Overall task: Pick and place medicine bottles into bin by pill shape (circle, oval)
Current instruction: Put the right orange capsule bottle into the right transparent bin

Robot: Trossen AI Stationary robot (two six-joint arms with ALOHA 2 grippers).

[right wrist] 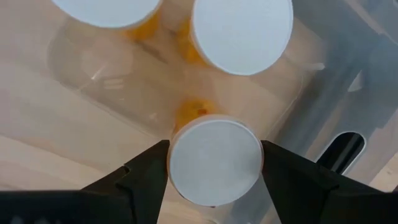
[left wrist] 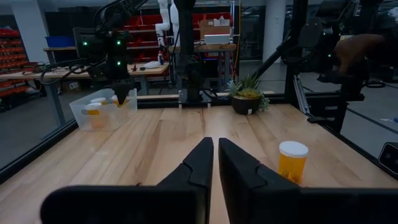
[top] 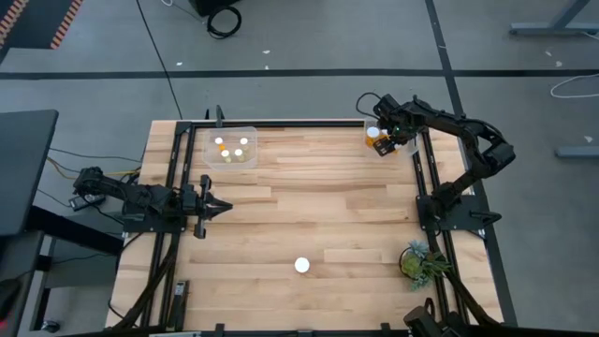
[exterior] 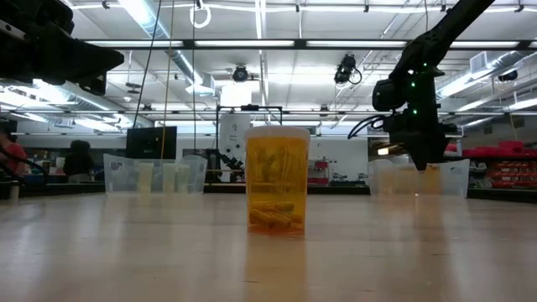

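One bottle (top: 301, 265) stands alone near the table's front edge, unsorted. We count four in the left bin (top: 230, 146), two in the right bin (right wrist: 292, 106). Our right gripper (right wrist: 214, 165) clasps another bottle (right wrist: 216, 158) over it; the left gripper (left wrist: 215, 158), closed and empty, waits.

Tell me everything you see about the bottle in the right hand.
The bottle is a small amber cylinder, plastic by its look, with a round white cap. It stands upright, cap toward the wrist camera, clamped at the cap between the right hand's two dark fingers. It hangs over the clear right bin, where two more capped bottles stand.
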